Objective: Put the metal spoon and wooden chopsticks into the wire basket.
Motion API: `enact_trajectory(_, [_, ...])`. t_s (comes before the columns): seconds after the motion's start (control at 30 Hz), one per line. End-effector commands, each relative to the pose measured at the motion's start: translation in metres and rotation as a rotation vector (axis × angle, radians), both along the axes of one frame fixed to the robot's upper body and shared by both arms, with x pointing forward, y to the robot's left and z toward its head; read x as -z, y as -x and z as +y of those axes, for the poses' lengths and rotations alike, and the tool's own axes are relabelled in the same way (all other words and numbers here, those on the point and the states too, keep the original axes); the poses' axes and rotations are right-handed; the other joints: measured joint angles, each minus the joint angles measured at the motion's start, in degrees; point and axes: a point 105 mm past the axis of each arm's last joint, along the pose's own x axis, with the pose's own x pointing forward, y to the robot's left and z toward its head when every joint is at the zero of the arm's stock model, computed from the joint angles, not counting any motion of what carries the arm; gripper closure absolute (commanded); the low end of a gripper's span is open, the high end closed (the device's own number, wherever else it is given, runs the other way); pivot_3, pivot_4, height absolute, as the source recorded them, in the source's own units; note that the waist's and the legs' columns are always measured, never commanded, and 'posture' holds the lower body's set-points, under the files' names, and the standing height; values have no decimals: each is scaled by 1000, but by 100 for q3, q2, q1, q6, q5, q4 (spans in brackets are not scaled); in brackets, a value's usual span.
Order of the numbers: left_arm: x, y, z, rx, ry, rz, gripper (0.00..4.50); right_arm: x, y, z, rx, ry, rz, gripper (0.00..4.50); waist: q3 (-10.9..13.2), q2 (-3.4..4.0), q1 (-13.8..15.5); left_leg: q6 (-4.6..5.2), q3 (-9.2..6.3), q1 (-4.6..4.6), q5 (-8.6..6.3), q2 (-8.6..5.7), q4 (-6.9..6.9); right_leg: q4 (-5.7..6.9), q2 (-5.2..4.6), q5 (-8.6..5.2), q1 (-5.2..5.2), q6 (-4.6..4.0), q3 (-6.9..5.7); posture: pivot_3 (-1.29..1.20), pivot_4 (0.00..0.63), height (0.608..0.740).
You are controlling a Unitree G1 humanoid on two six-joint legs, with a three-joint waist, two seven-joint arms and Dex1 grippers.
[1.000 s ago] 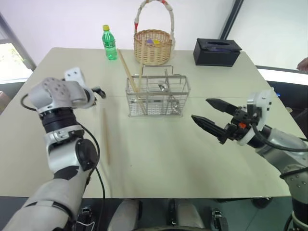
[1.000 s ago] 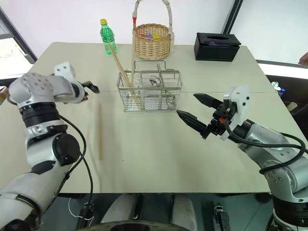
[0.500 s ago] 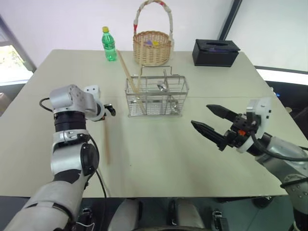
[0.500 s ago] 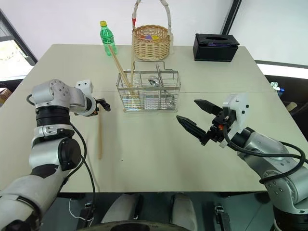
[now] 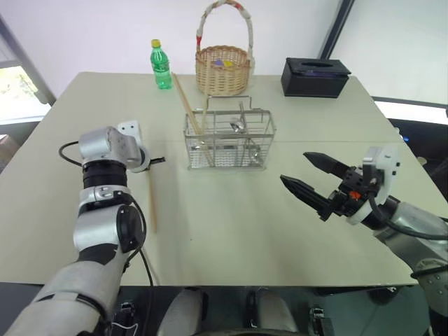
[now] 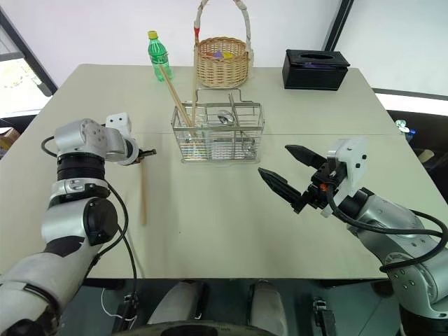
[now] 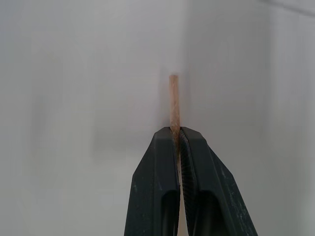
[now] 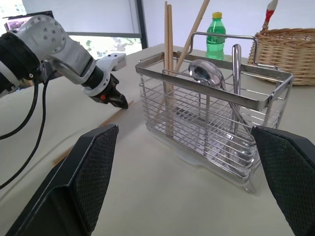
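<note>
Left hand (image 7: 176, 135) dropped, now pinching chopstick (image 5: 150, 199) end on table; right hand (image 5: 305, 172) agape, empty.

a pale beige table (image 5: 231, 231) stands before white walls (image 5: 98, 28), bright window (image 5: 14, 91) leftward.

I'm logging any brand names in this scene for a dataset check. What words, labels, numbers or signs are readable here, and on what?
No text can be read anywhere.
Green bottle: it carries a label band, too small and blurred to read.
Black tissue box: no print can be made out.
Wire basket, wicker basket, and the chopstick gripped by the left gripper: no markings seen.
</note>
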Motion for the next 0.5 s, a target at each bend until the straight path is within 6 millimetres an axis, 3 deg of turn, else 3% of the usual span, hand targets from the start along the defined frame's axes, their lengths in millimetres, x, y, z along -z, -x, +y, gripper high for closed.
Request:
enact_trajectory(0.03, [-53,-16,22,-89,-42,-274,4465,-11,2,0,-11,5,-45,0,7,-11,-3,1,1,-2,0,2,-2,0,0,0,-4,0,1,0,150,663])
enact_trajectory(0.27, [-167,-16,63,-241,49,-881,4465,-21,-4,2,-34,16,-41,0,10,-17,10,-1,7,-6,1,3,-5,-8,-5,1,-6,-1,2,0,150,663])
enact_trajectory(0.33, [-215,-6,70,-249,92,-1090,4465,-23,-5,3,-47,29,-38,0,13,-23,23,1,6,-7,0,2,-2,-9,-5,1,-4,-1,1,0,150,663])
enact_trajectory(0.37, [-243,1,66,-213,110,-1200,4465,-24,-5,4,-52,33,-38,0,15,-30,28,1,4,-10,0,1,0,-10,-5,1,-3,-1,-1,0,150,663])
enact_trajectory(0.43, [-279,10,51,-122,160,-1331,4465,-26,-6,4,-56,36,-39,0,14,-41,30,2,1,-16,0,1,2,-12,-4,1,-4,-1,-4,0,150,663])
enact_trajectory(0.5, [-301,14,32,-25,226,-1396,4465,-27,-7,4,-56,35,-40,0,13,-39,30,14,0,-18,4,-4,6,-15,-3,1,1,-1,-6,0,150,663])
